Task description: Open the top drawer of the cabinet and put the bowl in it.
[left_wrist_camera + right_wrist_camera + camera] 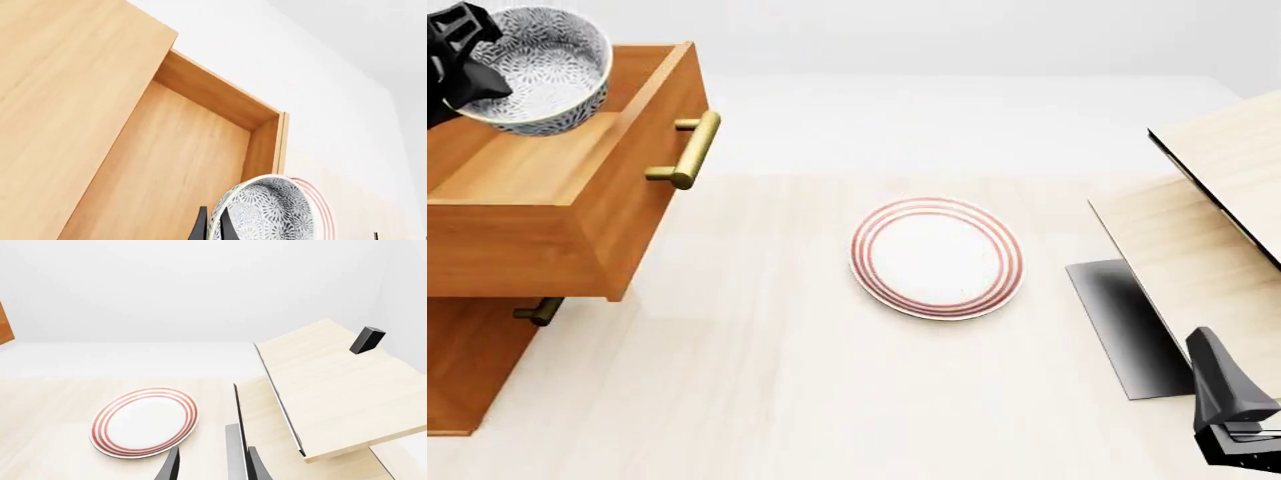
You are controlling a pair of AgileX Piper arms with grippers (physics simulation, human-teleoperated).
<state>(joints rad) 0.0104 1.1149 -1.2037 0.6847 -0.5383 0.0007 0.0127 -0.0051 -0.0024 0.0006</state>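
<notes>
flat white plate point(936, 257) with red rings lies on the pale wood table point(761, 380), mid-table, nothing on it. pale light-wood structure point(1214, 210) at the right edge, slanted boards, a small black block point(367, 339) on top. white wall behind.

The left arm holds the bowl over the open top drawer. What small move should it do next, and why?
Probably lower the bowl straight down into the top drawer. The drawer is already pulled out, and the left gripper holds the bowl by its rim above the drawer's back part, not yet on the floor. Releasing from this height could let it tip or bounce. The right gripper holds nothing, near the plate.
</notes>
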